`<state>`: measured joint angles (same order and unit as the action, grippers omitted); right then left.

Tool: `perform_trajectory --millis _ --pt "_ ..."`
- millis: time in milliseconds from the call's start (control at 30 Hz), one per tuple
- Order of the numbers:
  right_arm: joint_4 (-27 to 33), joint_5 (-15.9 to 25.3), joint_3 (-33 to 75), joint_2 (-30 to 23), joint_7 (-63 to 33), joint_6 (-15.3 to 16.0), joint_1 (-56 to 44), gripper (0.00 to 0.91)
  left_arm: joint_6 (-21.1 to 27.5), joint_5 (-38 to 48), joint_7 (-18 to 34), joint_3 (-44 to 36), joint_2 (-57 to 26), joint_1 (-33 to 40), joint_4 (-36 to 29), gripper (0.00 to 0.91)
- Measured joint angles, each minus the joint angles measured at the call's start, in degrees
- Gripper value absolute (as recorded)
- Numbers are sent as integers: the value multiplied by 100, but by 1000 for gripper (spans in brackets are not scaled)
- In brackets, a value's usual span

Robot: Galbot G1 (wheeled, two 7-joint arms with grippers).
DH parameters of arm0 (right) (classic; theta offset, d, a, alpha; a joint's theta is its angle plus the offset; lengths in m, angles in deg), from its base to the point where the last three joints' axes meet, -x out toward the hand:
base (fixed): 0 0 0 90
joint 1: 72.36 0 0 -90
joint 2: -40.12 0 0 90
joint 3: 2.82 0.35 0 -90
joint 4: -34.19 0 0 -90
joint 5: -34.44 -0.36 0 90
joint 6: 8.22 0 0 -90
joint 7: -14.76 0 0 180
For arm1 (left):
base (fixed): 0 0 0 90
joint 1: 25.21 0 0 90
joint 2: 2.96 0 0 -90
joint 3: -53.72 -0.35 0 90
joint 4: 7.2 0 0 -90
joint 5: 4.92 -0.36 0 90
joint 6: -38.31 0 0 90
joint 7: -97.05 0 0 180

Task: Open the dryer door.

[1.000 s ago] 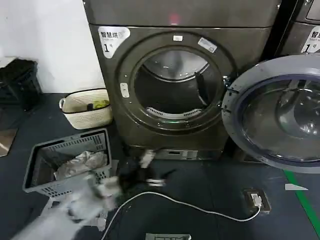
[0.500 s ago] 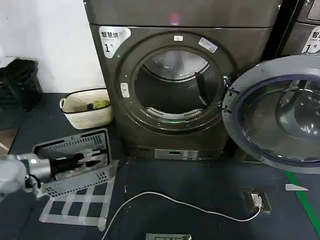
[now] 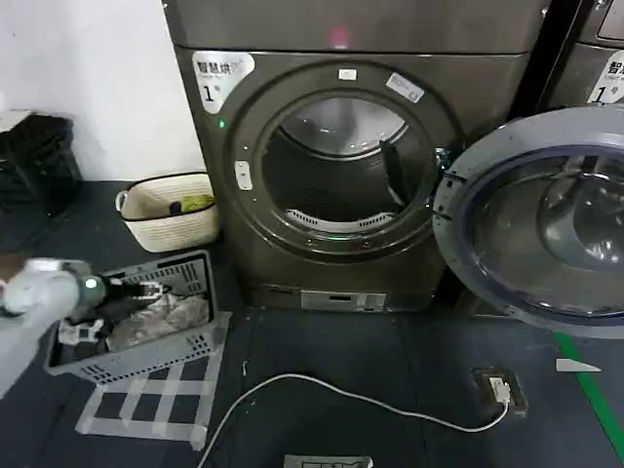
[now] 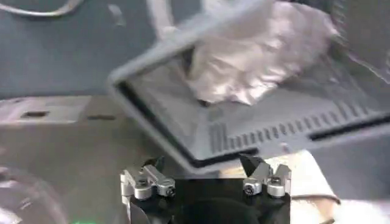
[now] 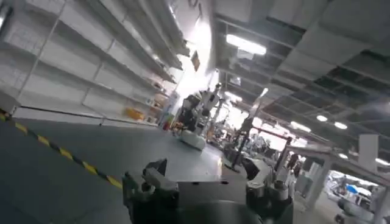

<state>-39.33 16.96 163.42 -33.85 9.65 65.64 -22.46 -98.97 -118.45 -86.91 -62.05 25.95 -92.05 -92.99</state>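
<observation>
The dryer door (image 3: 546,219) stands swung fully open at the machine's right side. The left gripper (image 4: 206,176), jaws apart and empty, hovers over the grey laundry basket (image 3: 136,317). Risk: descending, the arm could snag the basket rim.

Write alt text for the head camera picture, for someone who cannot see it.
A front-loading dryer stands with its round dryer door swung fully open to the right, showing the empty drum. At lower left, the robot's left gripper reaches over a grey laundry basket holding crumpled cloth; a cream basket sits behind.
</observation>
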Motion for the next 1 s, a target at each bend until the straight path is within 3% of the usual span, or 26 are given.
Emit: perform_trajectory --millis 233,1000 --pt "6 -55 91 -89 45 -64 -21 907 3 -267 -49 -721 219 714 665 907" --pt "76 119 144 -225 62 -127 75 907 9 -361 -78 -850 429 773 1317 907"
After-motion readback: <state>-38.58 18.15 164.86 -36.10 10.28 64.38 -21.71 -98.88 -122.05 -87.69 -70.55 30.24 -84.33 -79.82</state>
